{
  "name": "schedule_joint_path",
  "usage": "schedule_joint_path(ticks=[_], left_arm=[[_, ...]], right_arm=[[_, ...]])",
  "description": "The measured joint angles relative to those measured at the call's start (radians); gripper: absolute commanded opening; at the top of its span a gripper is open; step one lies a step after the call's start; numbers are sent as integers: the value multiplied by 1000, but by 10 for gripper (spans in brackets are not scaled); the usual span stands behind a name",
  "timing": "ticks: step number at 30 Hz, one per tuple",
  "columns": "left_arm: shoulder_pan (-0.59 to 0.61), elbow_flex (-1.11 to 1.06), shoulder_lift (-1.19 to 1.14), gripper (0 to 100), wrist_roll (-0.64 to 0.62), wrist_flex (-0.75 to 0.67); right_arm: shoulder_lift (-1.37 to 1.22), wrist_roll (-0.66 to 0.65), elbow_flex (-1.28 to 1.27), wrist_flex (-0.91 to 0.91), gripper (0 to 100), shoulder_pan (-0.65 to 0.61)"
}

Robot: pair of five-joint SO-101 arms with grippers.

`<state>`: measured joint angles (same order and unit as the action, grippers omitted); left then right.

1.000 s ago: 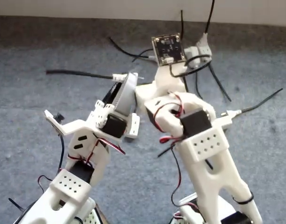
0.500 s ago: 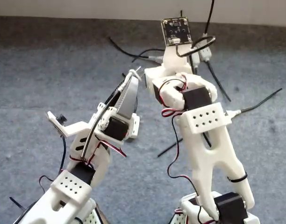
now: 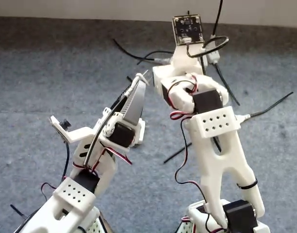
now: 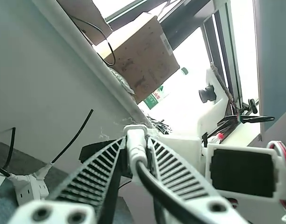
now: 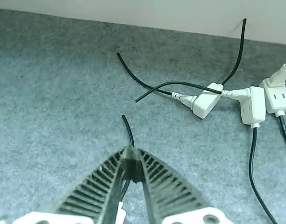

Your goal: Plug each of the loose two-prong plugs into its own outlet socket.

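My left gripper (image 4: 136,140) is raised off the carpet and shut on a white two-prong plug (image 4: 135,144), whose black cord trails back between the fingers. In the high view that left gripper (image 3: 141,80) stands near the middle, beside the right arm (image 3: 206,121). My right gripper (image 5: 129,161) hangs shut well above the carpet. A thin black cord (image 5: 129,133) lies on the carpet beyond its tips. Farther off lie a second white plug (image 5: 203,105) and three white outlet sockets (image 5: 253,106), (image 5: 277,95) near the wall.
Grey carpet (image 3: 51,97) covers the floor up to a pale wall (image 5: 133,11). Several black cords (image 3: 131,53) cross the carpet between the arms and the wall. One white socket (image 4: 28,186) appears low in the left wrist view, under a cardboard box (image 4: 138,56).
The left gripper kept the plug and its cord off the carpet and barely moved. The right arm stretched farther toward the wall, its wrist rising.
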<state>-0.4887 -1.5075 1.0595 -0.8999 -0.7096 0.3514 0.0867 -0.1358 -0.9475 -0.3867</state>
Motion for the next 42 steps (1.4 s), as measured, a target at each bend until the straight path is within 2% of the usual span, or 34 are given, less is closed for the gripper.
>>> schedule_joint_path(ticks=[12,19,26,31,35,39,42], left_arm=[[0,-3,0,6,0,2],[-29,-5,-2,7,-5,98],[-25,3,-2,7,-5,143],[75,107,-2,7,-6,316],[203,247,-2,7,-6,554],[253,374,-6,7,-6,809],[252,434,-55,7,26,914]], right_arm=[[-2,0,31,3,8,5],[-2,0,72,2,8,3],[-2,0,72,-8,8,192],[-2,0,75,-66,8,338],[-2,0,75,-172,8,430],[-2,0,40,-296,8,474],[-2,0,-51,-328,8,477]])
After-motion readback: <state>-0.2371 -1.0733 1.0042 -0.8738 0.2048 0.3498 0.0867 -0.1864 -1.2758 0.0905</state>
